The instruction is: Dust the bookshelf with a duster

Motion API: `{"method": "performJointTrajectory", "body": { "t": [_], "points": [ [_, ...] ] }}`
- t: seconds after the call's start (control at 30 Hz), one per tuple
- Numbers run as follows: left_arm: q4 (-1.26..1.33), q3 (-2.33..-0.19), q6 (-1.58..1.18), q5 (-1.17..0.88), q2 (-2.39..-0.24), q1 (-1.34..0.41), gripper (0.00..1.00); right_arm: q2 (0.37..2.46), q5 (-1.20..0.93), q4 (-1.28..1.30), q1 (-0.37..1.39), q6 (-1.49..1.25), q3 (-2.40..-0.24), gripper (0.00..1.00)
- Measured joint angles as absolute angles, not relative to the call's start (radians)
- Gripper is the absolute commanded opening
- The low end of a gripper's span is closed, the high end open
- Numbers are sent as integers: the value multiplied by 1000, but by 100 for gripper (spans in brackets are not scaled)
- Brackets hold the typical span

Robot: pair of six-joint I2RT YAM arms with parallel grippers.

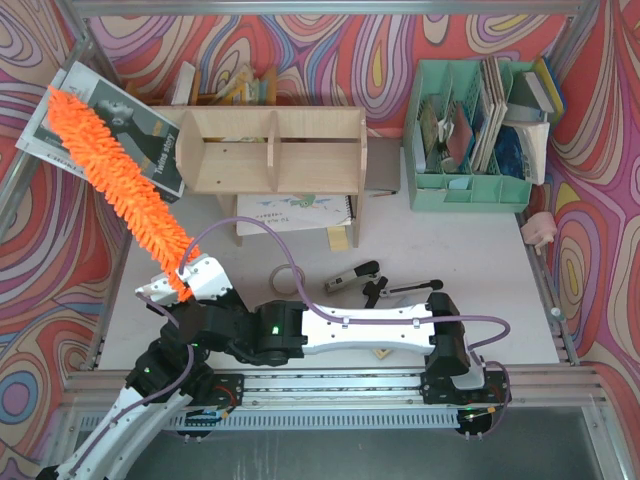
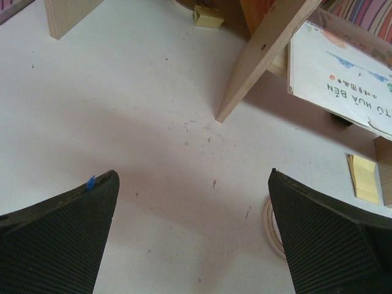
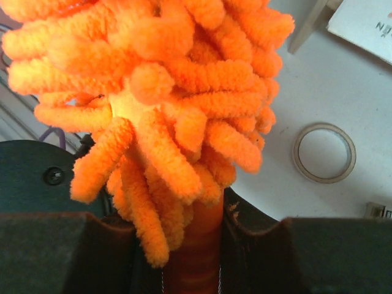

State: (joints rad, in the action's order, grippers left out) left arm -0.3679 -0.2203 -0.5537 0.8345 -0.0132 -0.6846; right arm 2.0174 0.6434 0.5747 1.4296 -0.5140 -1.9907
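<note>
Robot lab test cell, by the look of it: aluminium frame boxing in white table, swirly printed backdrop for walls, robot arm mounted at rail, few props: plywood bookshelf, mint file organizer.

The left tool tilts downward, its fingers spread wide apart. The right tool is clamped on the duster, and its arm stretches low, away to the tool's right.

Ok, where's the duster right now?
In the top view the duster is on the left, gripped at its base by the right gripper and slanting up-left, just left of the bookshelf.
</note>
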Motion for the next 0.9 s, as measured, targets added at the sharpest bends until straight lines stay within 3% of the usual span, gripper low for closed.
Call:
{"method": "performJointTrajectory", "body": {
  "t": [0.9],
  "points": [
    [-364,-220,-553,830,-13,-685,99,2044,605,571,1408,-508,-2038,0]
  ]
}}
